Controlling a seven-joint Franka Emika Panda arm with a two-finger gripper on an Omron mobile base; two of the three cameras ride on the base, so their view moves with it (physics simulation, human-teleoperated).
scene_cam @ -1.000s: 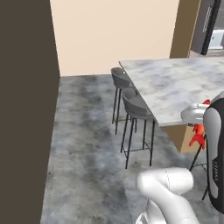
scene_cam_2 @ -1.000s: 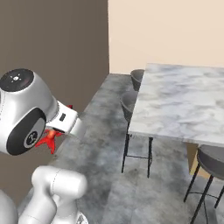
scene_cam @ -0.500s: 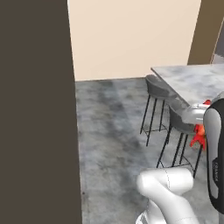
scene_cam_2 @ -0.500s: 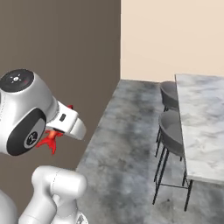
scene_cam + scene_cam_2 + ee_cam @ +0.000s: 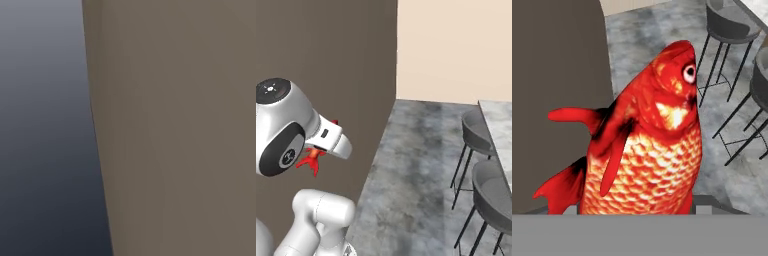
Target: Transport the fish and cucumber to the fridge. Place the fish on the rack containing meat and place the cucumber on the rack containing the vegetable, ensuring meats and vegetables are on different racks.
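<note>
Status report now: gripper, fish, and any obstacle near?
Gripper shut on fish. Fish head-up in hand view. Dark wall panel close beside arm; stools off to the right.

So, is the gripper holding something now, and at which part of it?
Yes, the fish. It rises from between the gripper's fingers, head pointing away from the hand, and the hold seems to be around the middle of its body; the contact itself is hidden.

Bright red fish [image 5: 647,150], orange-gold scales, dark fin edges, white eye. Mottled grey floor [image 5: 416,170]. Brown panel [image 5: 331,60]; cream wall [image 5: 456,50]. Grey stools [image 5: 478,135] on black legs.
</note>
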